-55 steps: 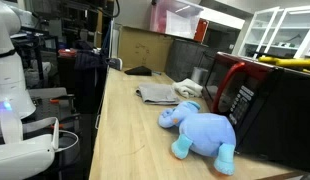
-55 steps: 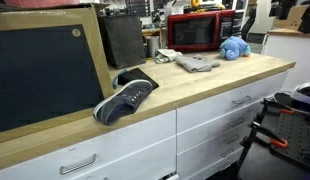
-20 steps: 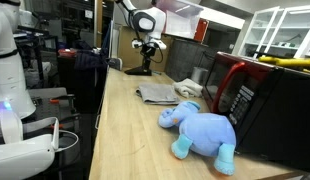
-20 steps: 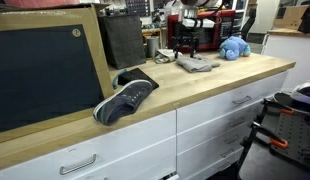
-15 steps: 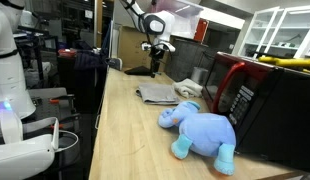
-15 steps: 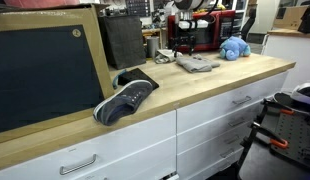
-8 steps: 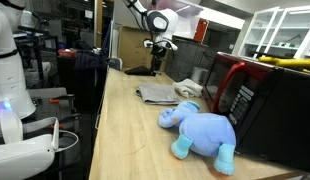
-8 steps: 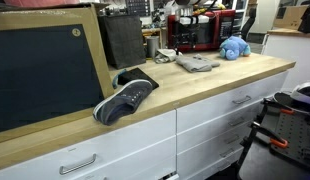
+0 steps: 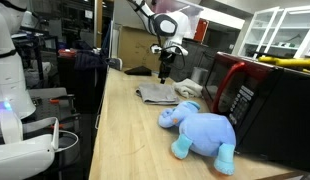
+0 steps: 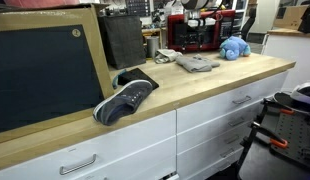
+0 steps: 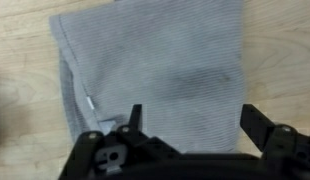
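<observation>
My gripper (image 9: 164, 72) hangs over a folded grey cloth (image 9: 155, 94) on the wooden countertop (image 9: 125, 130), a little above it. In the wrist view the cloth (image 11: 155, 65) fills the middle of the frame and the two fingers (image 11: 191, 118) stand wide apart over its near edge, with nothing between them. In an exterior view the gripper (image 10: 192, 26) is above the cloth (image 10: 198, 62), in front of a red microwave (image 10: 193, 33).
A blue plush elephant (image 9: 200, 128) lies beside the red microwave (image 9: 265, 100); it also shows in an exterior view (image 10: 233, 47). A dark sneaker (image 10: 125, 98) lies near a black board (image 10: 50, 70). A dark object (image 9: 138, 70) sits at the counter's far end.
The arm came into view from the far end of the counter and moved toward the microwave, lowering over the grey cloth. Nothing else moved.
</observation>
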Available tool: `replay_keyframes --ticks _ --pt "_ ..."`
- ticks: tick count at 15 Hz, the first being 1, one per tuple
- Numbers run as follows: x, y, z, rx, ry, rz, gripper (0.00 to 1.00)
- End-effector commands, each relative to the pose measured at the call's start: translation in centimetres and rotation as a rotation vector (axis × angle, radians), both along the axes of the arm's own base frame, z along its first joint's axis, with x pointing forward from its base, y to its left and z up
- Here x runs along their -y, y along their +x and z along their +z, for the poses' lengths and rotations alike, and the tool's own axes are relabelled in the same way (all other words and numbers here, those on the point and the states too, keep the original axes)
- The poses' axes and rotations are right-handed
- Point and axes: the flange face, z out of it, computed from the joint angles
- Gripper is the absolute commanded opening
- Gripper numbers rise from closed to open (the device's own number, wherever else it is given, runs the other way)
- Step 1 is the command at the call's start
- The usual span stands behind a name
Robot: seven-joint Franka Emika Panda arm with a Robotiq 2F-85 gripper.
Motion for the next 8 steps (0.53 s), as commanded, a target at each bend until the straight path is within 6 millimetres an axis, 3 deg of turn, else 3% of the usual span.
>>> replay_keyframes --ticks 1,4,8 --pt "5.6 0.4 -2.1 -0.008 -0.011 -0.012 1.0" --pt "8.4 0.2 -3.3 -0.009 0.01 -0.016 1.0" --pt "9.2 0.8 -4.0 -0.001 0.053 -0.029 1.0"
